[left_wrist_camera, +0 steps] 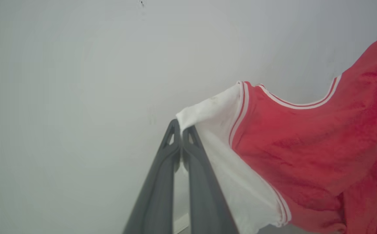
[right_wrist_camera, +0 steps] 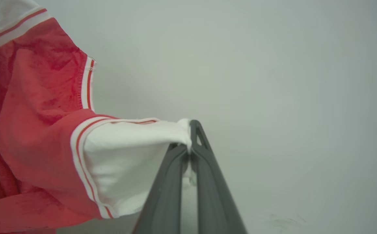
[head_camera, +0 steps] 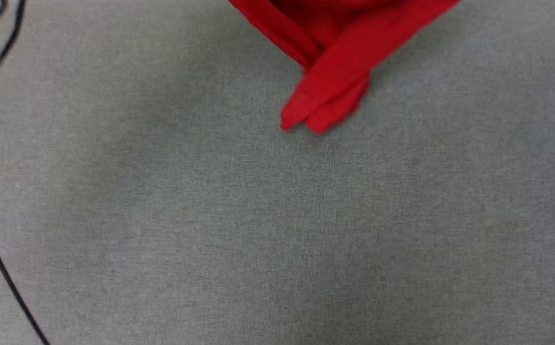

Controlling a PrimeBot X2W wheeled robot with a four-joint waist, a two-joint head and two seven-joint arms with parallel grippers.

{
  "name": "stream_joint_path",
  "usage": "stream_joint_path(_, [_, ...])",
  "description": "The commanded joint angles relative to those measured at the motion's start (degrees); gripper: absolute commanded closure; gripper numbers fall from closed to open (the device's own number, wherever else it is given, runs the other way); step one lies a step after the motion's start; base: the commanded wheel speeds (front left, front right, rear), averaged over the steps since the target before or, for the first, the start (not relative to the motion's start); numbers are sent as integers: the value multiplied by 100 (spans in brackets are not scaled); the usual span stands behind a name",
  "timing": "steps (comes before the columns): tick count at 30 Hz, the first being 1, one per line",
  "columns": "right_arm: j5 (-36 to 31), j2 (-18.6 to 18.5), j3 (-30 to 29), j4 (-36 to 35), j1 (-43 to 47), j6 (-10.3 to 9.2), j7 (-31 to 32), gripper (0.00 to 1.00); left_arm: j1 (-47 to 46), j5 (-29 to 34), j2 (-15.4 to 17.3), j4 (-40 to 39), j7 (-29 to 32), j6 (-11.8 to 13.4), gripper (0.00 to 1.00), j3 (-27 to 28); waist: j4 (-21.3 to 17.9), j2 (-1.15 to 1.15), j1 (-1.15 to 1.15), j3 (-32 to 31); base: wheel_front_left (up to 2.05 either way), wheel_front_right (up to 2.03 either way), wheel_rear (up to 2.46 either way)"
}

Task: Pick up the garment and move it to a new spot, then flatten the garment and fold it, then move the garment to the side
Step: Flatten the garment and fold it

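Left hand point(left_wrist_camera: 181, 127) clamps one white sleeve point(left_wrist_camera: 214, 107), right hand point(right_wrist_camera: 188, 136) the other. The red garment point(left_wrist_camera: 305, 146) hangs between them, hem corner low over the grey bench point(head_camera: 258, 239). Best practice: hold level and taut, lower the hem first.

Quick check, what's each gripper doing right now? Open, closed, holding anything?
Left gripper: closed, holding the garment by one white sleeve.
Right gripper: closed, holding the garment by its other white sleeve.
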Motion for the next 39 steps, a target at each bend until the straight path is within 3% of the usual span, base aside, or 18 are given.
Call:
stream_joint_path(1, [-136,153,183,274,-480,-4,-61,100,-314,115,-102,169,-148,-23,100,57,-18,0,0,279,0,0,0])
stream_joint_path(12, [-721,701,980,1857,-2886,-5,-604,100,-2026,563,-487,1263,-795,-165,100,116,9,0,0,880,0,0,0])
stream_joint_path(22, [-715,1015,1543,2994,-3880,-4,-1169,100,-2693,539,-634,1961,-1257,-217,100,-31,-39,0,0,1045,0,0,0])
stream_joint_path(30, [-422,1228,2239,3698,-3621,-5,-1666,100,-2354,140,-630,2344,-1690,-227,100,-405,-87,0,0,1164,0,0,0])
stream_joint_path(39, [175,1487,2917,4173,-2271,-4,-2478,100,-739,-588,-550,2431,-2384,-229,100,-974,-133,0,0,805,0,0,0])
